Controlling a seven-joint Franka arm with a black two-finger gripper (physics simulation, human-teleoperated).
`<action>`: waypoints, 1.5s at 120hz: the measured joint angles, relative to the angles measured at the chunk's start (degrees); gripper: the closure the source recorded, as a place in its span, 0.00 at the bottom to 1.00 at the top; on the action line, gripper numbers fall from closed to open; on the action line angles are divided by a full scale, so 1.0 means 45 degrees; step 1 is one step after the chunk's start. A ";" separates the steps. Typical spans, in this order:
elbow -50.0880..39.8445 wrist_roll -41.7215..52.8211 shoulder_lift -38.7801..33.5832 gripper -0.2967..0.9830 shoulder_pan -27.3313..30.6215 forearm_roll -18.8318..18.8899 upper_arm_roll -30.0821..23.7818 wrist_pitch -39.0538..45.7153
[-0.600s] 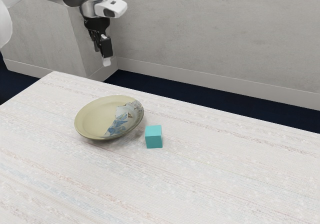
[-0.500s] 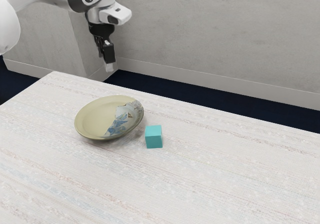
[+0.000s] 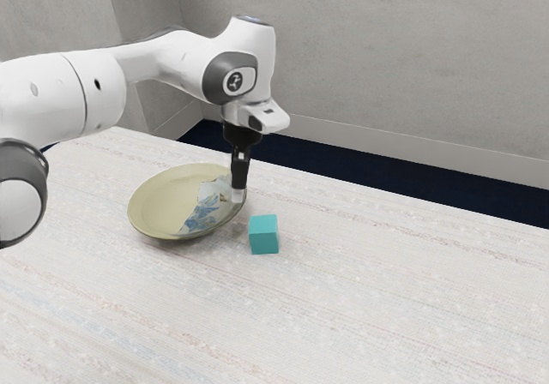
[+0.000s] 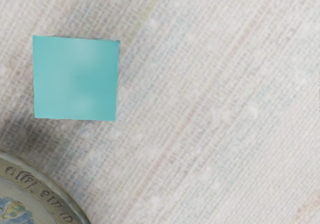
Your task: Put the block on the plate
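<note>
The gripper (image 3: 238, 193) points down in the exterior view, its lower end in front of the plate's rim on the side toward the block. A teal block (image 3: 264, 235) rests on the table, just off the exterior view's right side of the plate (image 3: 167, 200). That plate is shallow and yellow-green, with a blue and white painted patch. From the wrist camera, the block's flat top (image 4: 76, 78) appears, and part of the plate's lettered rim (image 4: 42, 184) curves close by. Block and gripper are apart.
A pale, woven-looking tabletop (image 3: 377, 290) carries both objects, with its far edge running before a dark floor (image 3: 360, 165) and a grey wall (image 3: 386, 58). The arm reaches in from the exterior view's left, above the table.
The arm has swung toward the exterior view's right and lowered, bringing my gripper from beyond the table's far edge to near the block. Plate and block have stayed put.
</note>
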 joint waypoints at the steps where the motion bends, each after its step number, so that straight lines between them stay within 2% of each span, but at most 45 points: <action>1: -0.0020 0.0020 0.0037 0.23 0.0002 -0.0003 -0.0034 0.0045; 29: -0.1146 0.0475 0.0636 0.23 0.0230 -0.0646 -0.0348 0.1803; 72: -0.0844 0.0927 0.2067 0.23 0.0631 -0.1025 -0.0250 0.4319; 155: -0.0391 0.1274 0.3417 0.23 0.0803 -0.1074 -0.0157 0.5681; 180: -0.0394 0.1286 0.3486 0.37 0.0803 -0.1078 -0.0157 0.5745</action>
